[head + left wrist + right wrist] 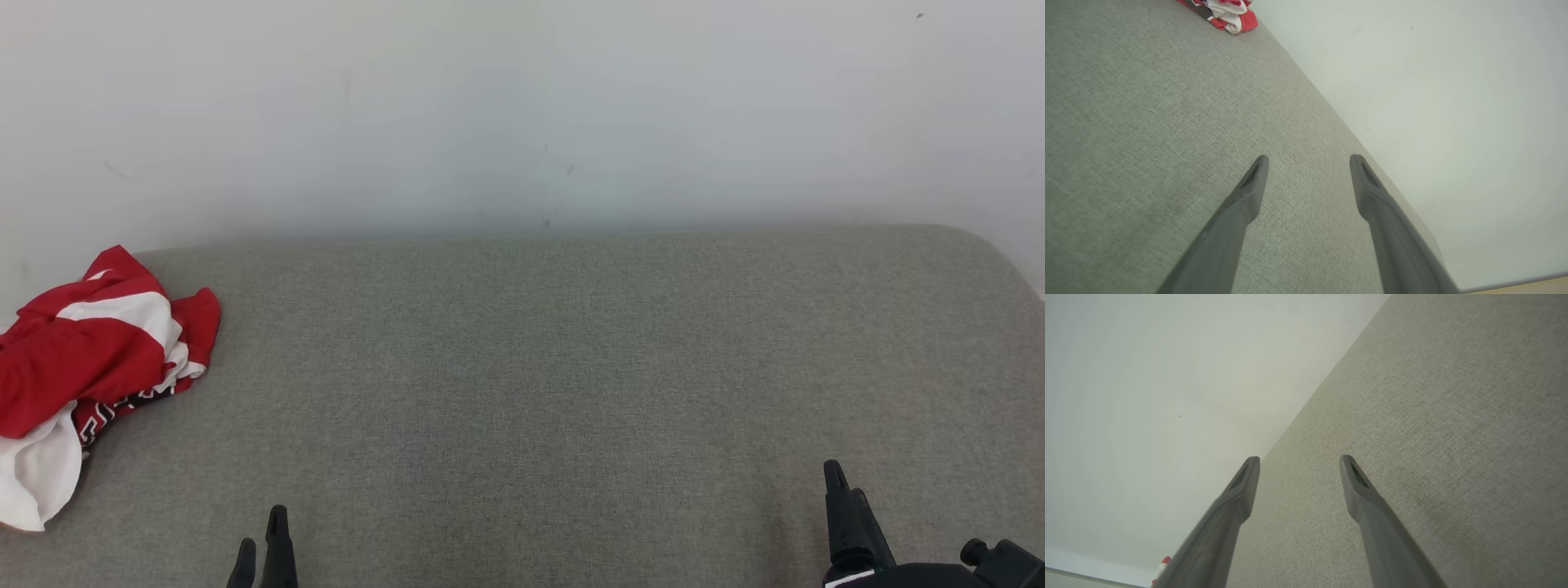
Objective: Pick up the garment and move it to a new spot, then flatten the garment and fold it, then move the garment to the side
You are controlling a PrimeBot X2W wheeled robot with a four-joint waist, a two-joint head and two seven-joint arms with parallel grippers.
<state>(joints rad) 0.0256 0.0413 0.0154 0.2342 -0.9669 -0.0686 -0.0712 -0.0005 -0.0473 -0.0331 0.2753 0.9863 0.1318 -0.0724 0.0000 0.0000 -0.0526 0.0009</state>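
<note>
The garment (90,359) is a crumpled red and white piece with dark lettering, lying at the far left of the grey fabric surface (571,367). In the left wrist view the garment (1224,12) shows at the top edge, far beyond the fingers. My left gripper (1309,157) is open over bare fabric with nothing between its fingers; it sits low in the head view (261,531), to the right of and nearer than the garment. My right gripper (1299,458) is open and empty as well, with one finger (841,498) showing at the lower right, far from the garment.
A plain pale wall (522,106) rises right behind the surface's far edge. The surface's far right corner (988,245) is rounded. Wide bare fabric stretches between the garment and my right gripper.
</note>
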